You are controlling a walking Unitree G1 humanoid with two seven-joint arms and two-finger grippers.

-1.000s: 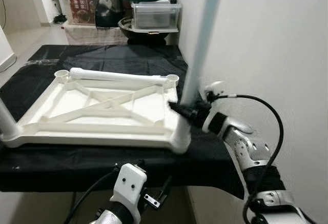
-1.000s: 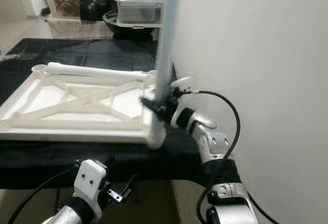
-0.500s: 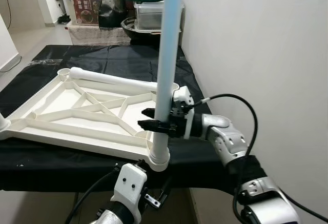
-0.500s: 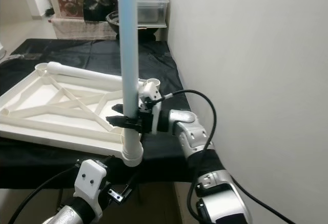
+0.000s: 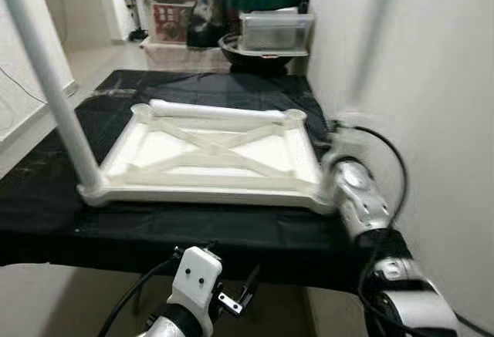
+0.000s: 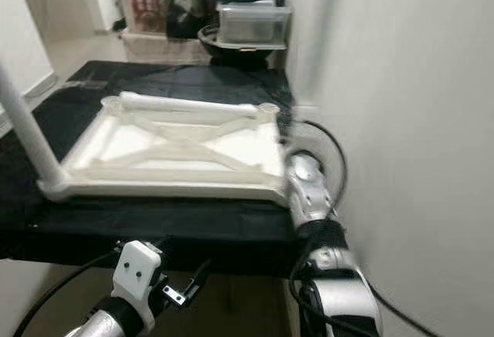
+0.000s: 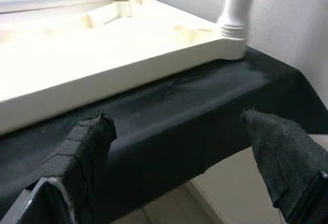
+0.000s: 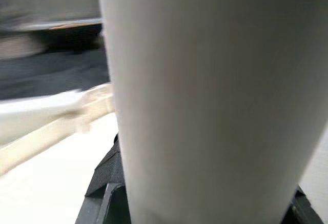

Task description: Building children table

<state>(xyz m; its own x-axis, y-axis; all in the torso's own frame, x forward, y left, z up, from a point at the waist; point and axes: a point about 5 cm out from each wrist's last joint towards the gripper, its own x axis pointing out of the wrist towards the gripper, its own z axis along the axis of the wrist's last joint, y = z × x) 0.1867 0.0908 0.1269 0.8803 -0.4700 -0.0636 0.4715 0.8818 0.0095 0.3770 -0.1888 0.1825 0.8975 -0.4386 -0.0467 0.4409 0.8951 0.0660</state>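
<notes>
Tabletop (image 5: 224, 156) swung round since earlier frame; right gripper (image 8: 205, 193) clamps upright leg (image 5: 369, 44) at bench's right edge, wall (image 5: 440, 121) crowding; left gripper (image 7: 179, 162) wide.

soft indoor light, motion blur

A white plastic rectangular tabletop with cross-braced ribs (image 5: 216, 152) is lying upside down on the black-covered surface (image 5: 46, 213). A white plastic tube leg (image 5: 50, 94) is standing upright in its near left corner socket. A second white leg (image 5: 369, 44), blurred, is standing at the near right corner against the wall. A third white leg (image 5: 212, 109) is lying flat along the far edge, between the two far corner sockets.
</notes>
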